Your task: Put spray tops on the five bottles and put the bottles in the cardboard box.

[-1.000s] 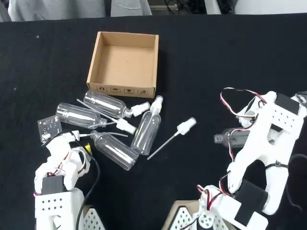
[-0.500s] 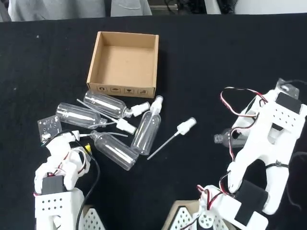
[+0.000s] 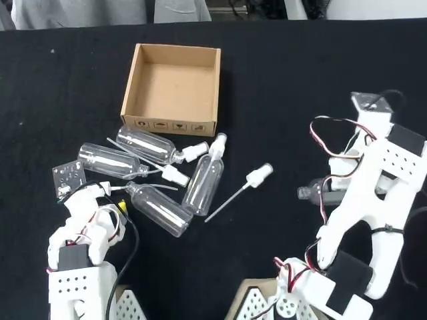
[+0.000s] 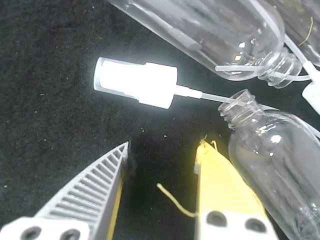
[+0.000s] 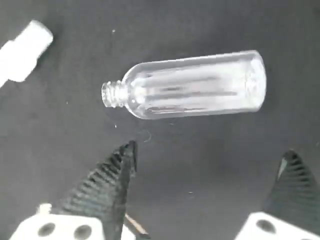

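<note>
right gripper [image 5: 209, 152] spread wide above a capless bottle [image 5: 190, 85] lying on the black tabletop [image 3: 300, 80]; left gripper [image 4: 164, 147] released, near a loose spray top [image 4: 135, 84]; four other bottles [image 3: 203, 183] cluster beside the cardboard box [image 3: 171, 124]

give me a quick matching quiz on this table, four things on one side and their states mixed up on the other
Things:
1. cardboard box
2. bottle lying apart from the others
3. spray top lying alone
4. left pincer

States:
a. on its side, neck uncapped
b. open, holding nothing
c. upright and empty
d. loose, on no bottle, long tube bare

Pairs: 1-c, 2-a, 3-d, 4-b
</note>
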Controlling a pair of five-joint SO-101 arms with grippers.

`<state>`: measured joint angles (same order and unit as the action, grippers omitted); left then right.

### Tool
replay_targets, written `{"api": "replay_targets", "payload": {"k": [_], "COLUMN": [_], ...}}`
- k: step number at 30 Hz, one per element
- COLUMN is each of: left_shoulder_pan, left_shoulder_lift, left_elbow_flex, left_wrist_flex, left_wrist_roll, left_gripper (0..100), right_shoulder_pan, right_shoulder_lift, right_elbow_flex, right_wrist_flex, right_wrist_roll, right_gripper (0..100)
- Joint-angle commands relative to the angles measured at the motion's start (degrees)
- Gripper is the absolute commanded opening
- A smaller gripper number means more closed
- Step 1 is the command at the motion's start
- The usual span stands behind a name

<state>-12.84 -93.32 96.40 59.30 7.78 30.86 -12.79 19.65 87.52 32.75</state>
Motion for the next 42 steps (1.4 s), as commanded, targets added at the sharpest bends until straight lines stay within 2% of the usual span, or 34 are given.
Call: {"api": "replay_targets", "payload": {"k": [1,10,22,30,34,42], "left_shoulder_pan": [-0.48,-0.48,-0.48,-0.48,-0.48,-0.48], "left_shoulder_lift": [-0.7,-0.7,-0.7,-0.7,-0.7,-0.7], "left_elbow_flex": [1.45,1.45,1.45,1.45,1.45,1.45], "left_wrist_flex": [0.26,0.26,0.26,0.26,0.26,0.26], "left_wrist_roll": [-0.09,-0.09,-0.09,-0.09,-0.09,-0.09], "left_gripper": [20,20,20,20,20,20], "right_shoulder_pan": [-2.11,-2.11,-2.02,-2.11,-2.29,-4.57], "right_shoulder_lift": [-3.82,-3.82,-3.38,-3.3,-3.3,-3.3], "right_elbow_flex": [-3.74,-3.65,-3.38,2.33,5.93,12.0], "right_wrist_flex": [0.18,-0.09,-0.35,-6.42,-9.76,-14.95], "right_wrist_roll": [6.51,23.47,37.98,49.14,52.4,53.89], "right_gripper": [38.1,38.1,38.1,38.2,38.2,38.2]}}
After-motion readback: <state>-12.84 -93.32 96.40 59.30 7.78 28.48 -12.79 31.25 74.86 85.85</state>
